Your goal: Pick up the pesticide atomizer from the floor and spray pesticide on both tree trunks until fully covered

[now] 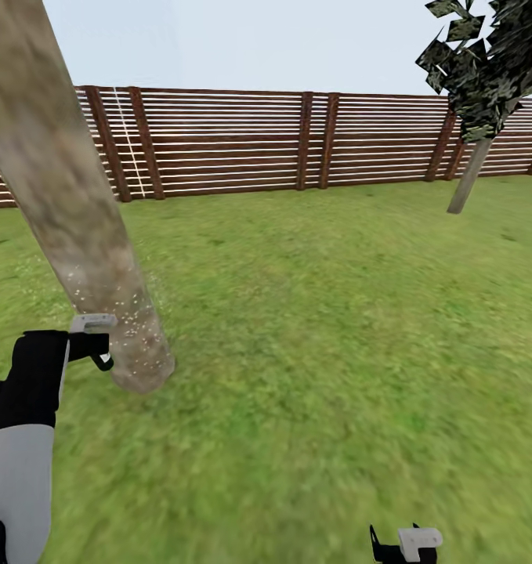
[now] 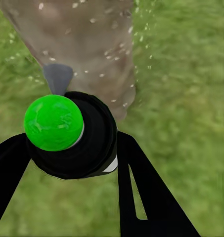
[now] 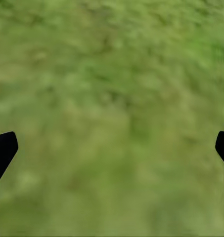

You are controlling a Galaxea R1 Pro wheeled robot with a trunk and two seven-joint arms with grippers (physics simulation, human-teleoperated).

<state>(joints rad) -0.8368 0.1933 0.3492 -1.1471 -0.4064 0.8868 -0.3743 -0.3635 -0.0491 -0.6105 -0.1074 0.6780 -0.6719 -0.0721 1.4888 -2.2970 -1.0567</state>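
A thick mottled grey-beige tree trunk (image 1: 77, 235) leans across the left of the head view, its lower part dotted with white pesticide specks (image 1: 128, 313). My left gripper (image 1: 101, 345) sits right beside the trunk's base, shut on the pesticide atomizer (image 2: 72, 133), a black bottle with a bright green top. In the left wrist view the speckled trunk (image 2: 87, 44) stands just beyond the atomizer. A second tree (image 1: 473, 157) with dark jagged foliage stands far right by the fence. My right gripper (image 1: 407, 544) hangs low over the grass; its dark fingertips (image 3: 3, 150) stand wide apart, open and empty.
A brown horizontal-slat fence (image 1: 297, 141) closes the back of the lawn. Open green grass (image 1: 320, 329) stretches between the two trees and toward the fence.
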